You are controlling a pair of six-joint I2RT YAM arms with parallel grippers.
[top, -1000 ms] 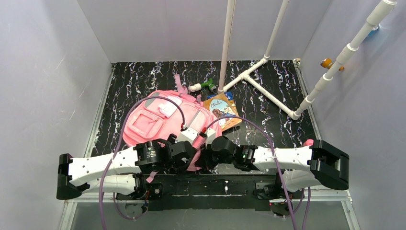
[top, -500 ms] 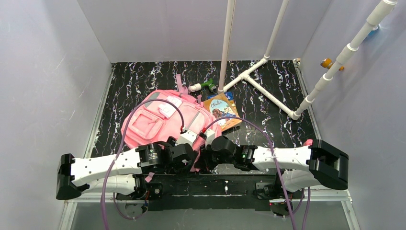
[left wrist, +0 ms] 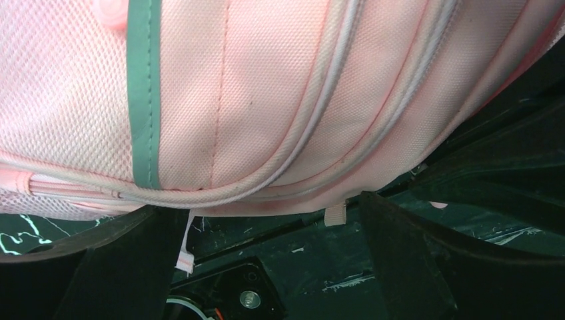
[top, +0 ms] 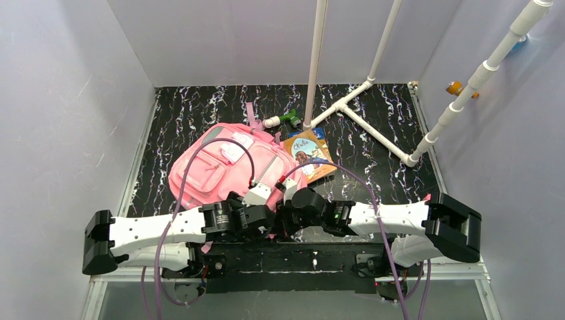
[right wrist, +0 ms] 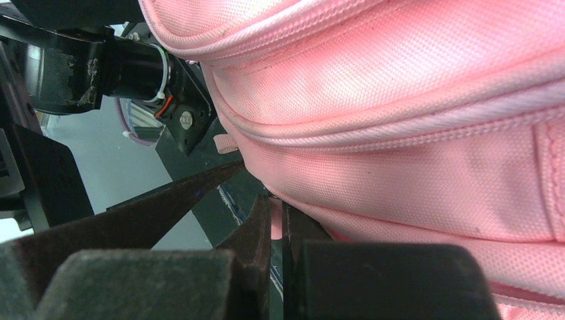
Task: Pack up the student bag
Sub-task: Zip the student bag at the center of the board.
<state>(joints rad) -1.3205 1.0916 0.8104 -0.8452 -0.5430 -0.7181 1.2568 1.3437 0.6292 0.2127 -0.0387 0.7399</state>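
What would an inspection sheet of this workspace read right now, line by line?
Surface: black white-veined table.
Job's things: student bag lying flat, front pocket up, near centre-left.
Clutter: picture book at the bag's right side; small green and white item by the pipe foot.
Grippers: left tool open at the bag's near edge; right tool shut, tips at a bag seam, with no pinch of fabric confirmed.
Cables: purple cables, one per arm, arching over the bag.
Surroundings: white pipe frame far right; grey walls; orange item on the right wall.
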